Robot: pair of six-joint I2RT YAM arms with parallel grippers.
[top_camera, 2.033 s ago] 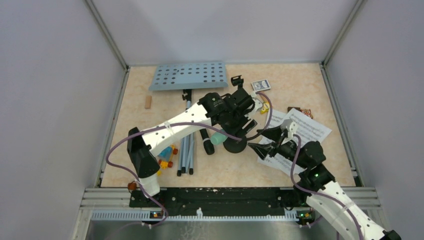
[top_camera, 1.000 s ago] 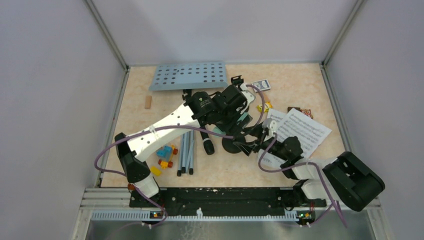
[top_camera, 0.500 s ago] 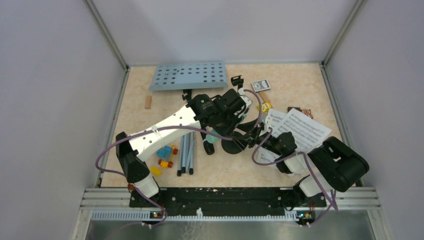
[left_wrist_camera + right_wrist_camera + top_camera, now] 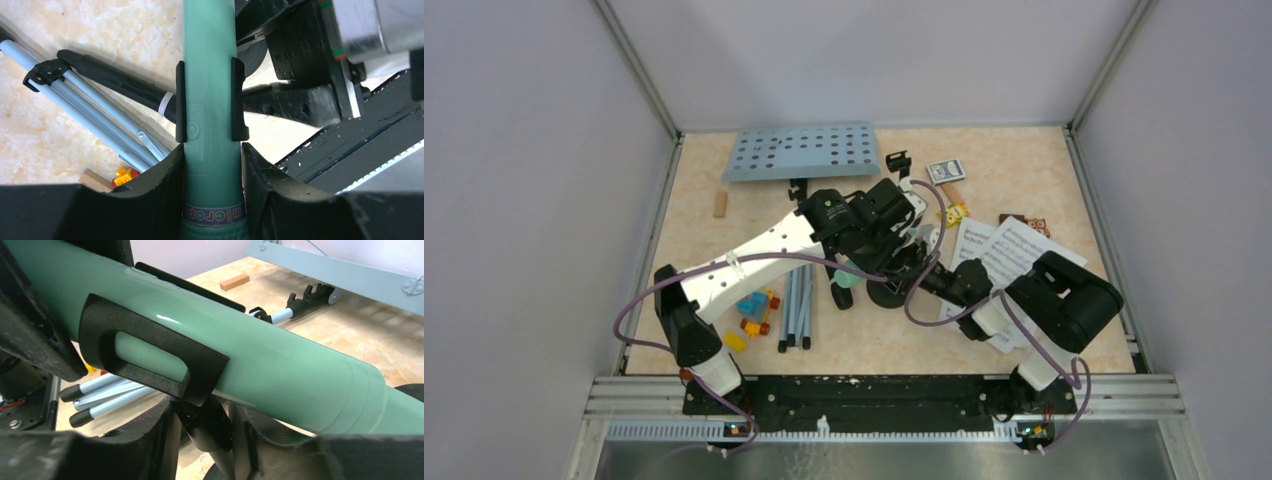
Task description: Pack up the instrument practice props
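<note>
The mint-green microphone sits in the clip of a black round-based mic holder at the table's middle. My left gripper is shut on the microphone's body just behind the clip. From the right, my right gripper is closing on the holder's thin stem right under the clip. The black microphone lies beside the silver tripod pole. At the back lies the pale-blue music desk. White sheet-music pages are partly under my right arm.
A small black clip piece and a card box lie behind the arms. A tan wooden block is at the left, toy bricks beside the tripod legs. Grey walls enclose three sides.
My left gripper closed on the mint-green microphone. My right arm folded in leftward to the holder, and its jaws are closing on the stem.
</note>
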